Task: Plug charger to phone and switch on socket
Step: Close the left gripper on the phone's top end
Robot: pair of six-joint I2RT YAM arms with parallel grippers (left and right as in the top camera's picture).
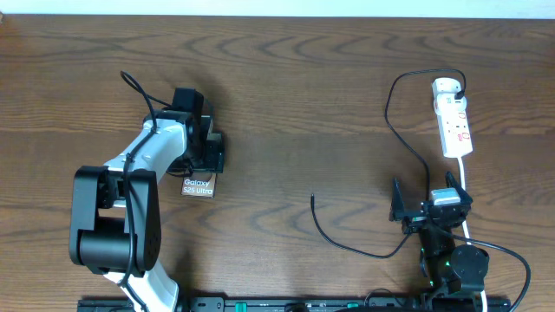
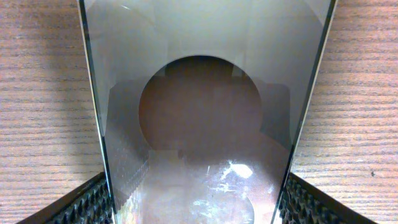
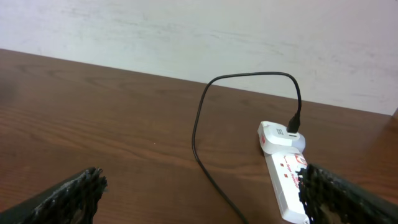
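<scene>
Closest in, my left tool (image 1: 208,160) is pinched onto the side edges of the flat, dark bronze-brown phone (image 1: 198,185) with its white Galaxy S25 Ultra lettering. Glossy glass fills the wrist view between my ribbed black pads (image 2: 87,202), and I reckon that edge grip is there to brace it for the plug. Whether it rests on the brown wooden counter (image 1: 303,78), I can't tell. Over on the other side, my right tool (image 1: 431,208) hangs spread wide and empty, ready, I'd say, for a pickup. And there's the target: the small connector tip (image 1: 312,197) of the long thin black charger cable (image 3: 194,138) lies loose on the counter between my two tools, well apart from both, with the cable curling past just beside my right tool. Farther ahead of that tool lies the narrow white power strip (image 1: 455,121) with red marks, the cable plugged into the white adapter (image 3: 280,135) at its far end. Switching it on is not yet done, by my reading.
</scene>
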